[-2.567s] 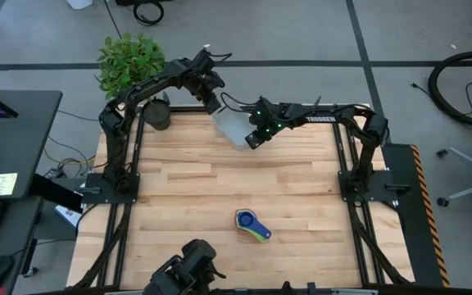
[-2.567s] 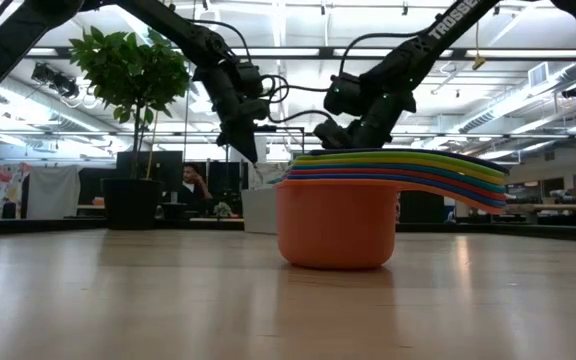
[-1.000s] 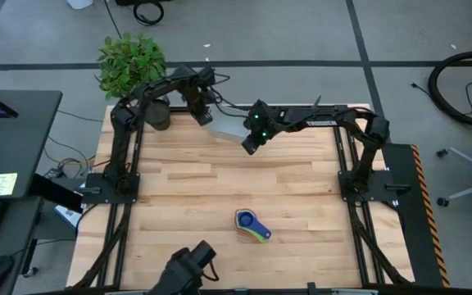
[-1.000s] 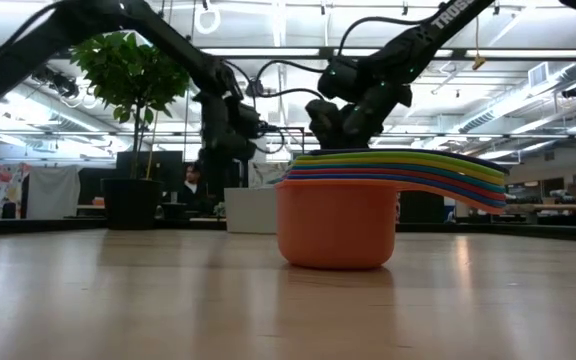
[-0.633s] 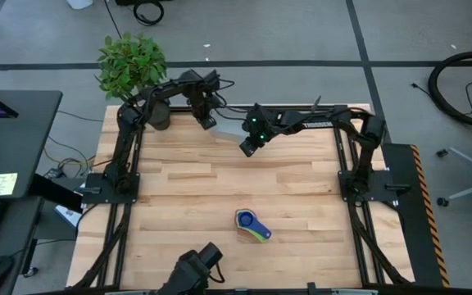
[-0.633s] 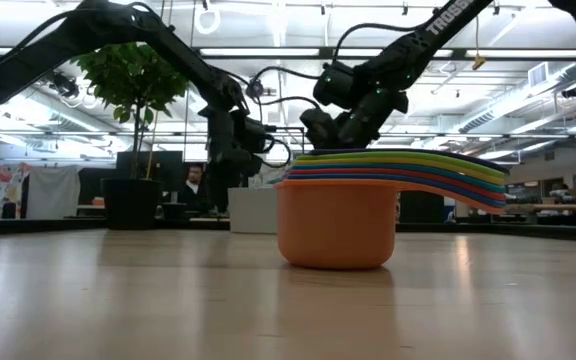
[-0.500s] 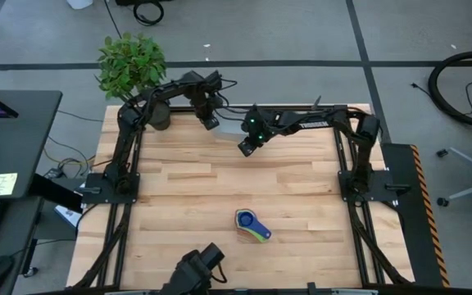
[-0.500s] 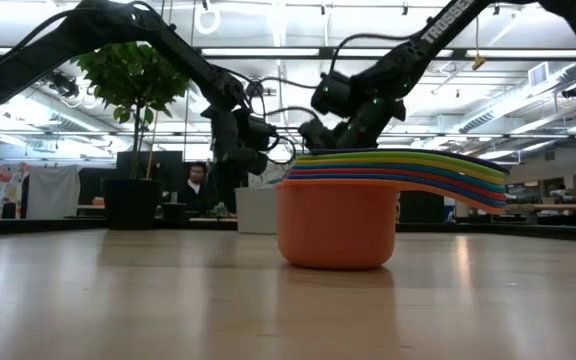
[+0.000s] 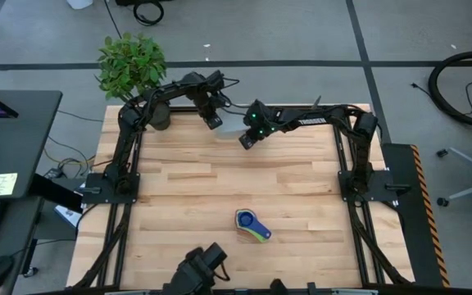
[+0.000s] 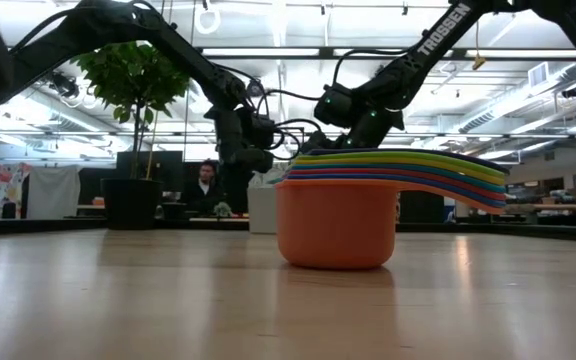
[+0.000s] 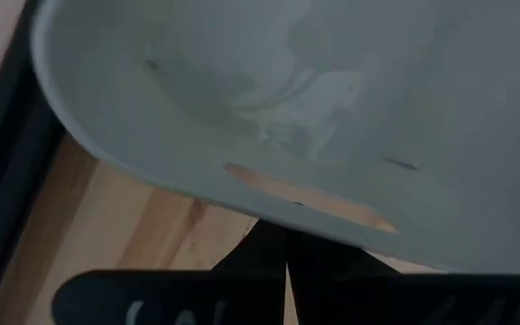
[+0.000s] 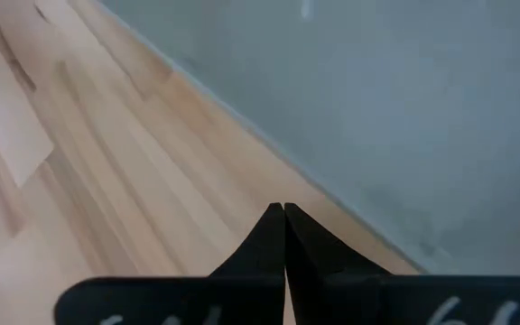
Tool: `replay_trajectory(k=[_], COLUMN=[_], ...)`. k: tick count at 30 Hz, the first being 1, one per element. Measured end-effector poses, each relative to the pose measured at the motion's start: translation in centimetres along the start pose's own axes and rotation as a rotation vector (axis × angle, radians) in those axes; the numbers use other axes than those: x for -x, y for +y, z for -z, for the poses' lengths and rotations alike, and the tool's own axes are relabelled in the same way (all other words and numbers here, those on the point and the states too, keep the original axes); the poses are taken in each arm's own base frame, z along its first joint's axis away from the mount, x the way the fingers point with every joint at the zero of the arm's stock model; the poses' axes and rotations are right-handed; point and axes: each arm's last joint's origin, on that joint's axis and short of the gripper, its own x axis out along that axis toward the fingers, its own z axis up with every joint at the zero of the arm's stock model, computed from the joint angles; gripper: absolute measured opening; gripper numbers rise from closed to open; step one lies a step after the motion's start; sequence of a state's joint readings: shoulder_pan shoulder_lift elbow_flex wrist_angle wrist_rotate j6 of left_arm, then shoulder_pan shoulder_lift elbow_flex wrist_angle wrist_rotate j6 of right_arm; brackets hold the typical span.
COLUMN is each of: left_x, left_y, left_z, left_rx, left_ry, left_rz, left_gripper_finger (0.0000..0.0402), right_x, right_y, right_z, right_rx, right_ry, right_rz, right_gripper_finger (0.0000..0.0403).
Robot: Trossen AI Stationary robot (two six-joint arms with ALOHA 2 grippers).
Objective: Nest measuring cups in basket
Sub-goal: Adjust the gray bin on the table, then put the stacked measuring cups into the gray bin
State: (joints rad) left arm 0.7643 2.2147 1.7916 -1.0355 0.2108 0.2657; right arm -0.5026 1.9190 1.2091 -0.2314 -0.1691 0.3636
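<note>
Both arms largely cover the basket [image 9: 230, 123] from above; the stacked measuring cups [image 10: 368, 215] hide it at table height.

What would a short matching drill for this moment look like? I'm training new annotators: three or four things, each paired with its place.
Things:
1. cups
2. basket
3. plant
4. left gripper

Places:
A. on the table's far left corner
B. far edge of the table, between the two grippers
C. stacked on the near middle of the table
D. shut, at the basket's left side

Pairs: 1-C, 2-B, 3-A, 4-D
</note>
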Motion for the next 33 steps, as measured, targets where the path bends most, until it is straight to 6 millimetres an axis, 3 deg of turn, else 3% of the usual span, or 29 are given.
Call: replay_trajectory(k=[9,19,27,33], left_x=[0.1,0.4,5.9,11.6], left_y=[0.4,0.4,-0.6,-3.8], left_z=[-1.1,-0.7,0.7,2.9], left_rx=[-0.004,0.012,0.017,-0.016], left_ry=[-0.109,-0.060,-0.086,-0.111], left_rz=[-0.055,-0.112,-0.185,-0.185], left_gripper_finger=[0.0004,0.0004,0.0004,0.0004], right_x=[0.1,0.6,5.0,10.3], right_y=[-0.2,-0.3,1.2,2.9], right_z=[-0.6,-0.9,-1.4,-0.7], right_rx=[0.027,0.049,0.094,0.202], right_ry=[-0.050,-0.057,-0.098,-0.087], right_rz=[-0.008,-0.019,-0.033,-0.048], right_gripper_finger=[0.0002,0.0002,0.0002,0.0003])
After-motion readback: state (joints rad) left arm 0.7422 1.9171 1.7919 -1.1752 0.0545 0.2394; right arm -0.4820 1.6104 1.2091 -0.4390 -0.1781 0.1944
